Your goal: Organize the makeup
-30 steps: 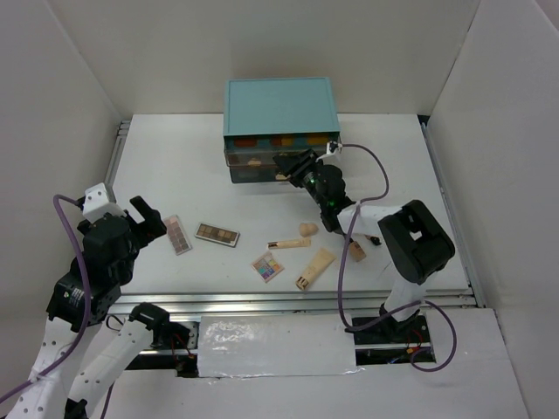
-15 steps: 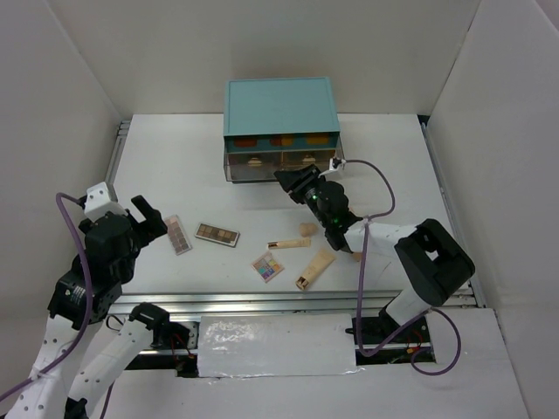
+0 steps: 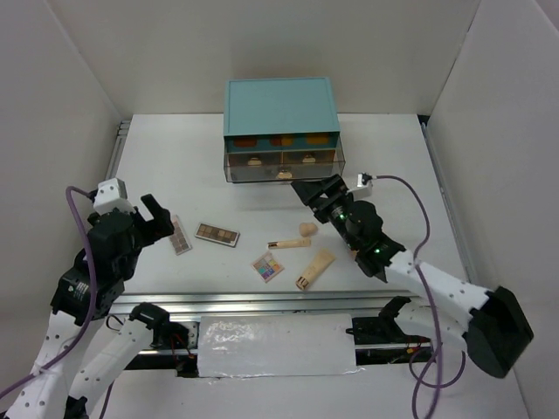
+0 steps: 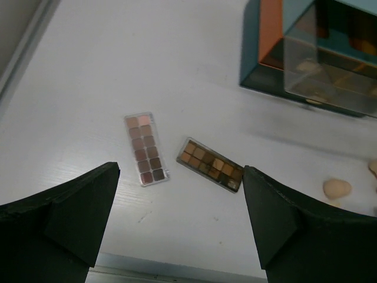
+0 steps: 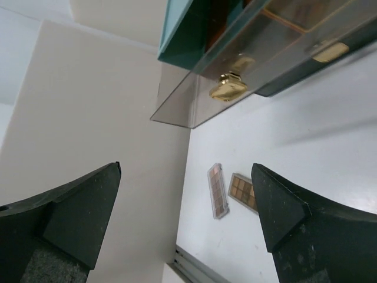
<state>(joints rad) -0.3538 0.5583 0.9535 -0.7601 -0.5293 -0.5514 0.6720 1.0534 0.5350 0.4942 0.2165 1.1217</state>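
At top centre we see the teal chest [image 3: 279, 118], its clear lower drawer pulled out. Our right gripper [image 3: 316, 187], just below it, and our left gripper [image 3: 155, 216], at left, both gape wide and hold nothing. Mid-frame lie a pink palette [image 3: 178, 234], a brown palette [image 3: 217, 233], a square palette [image 3: 268, 267], a tube [image 3: 314, 269], a stick [image 3: 288, 243] and a sponge [image 3: 307, 229].
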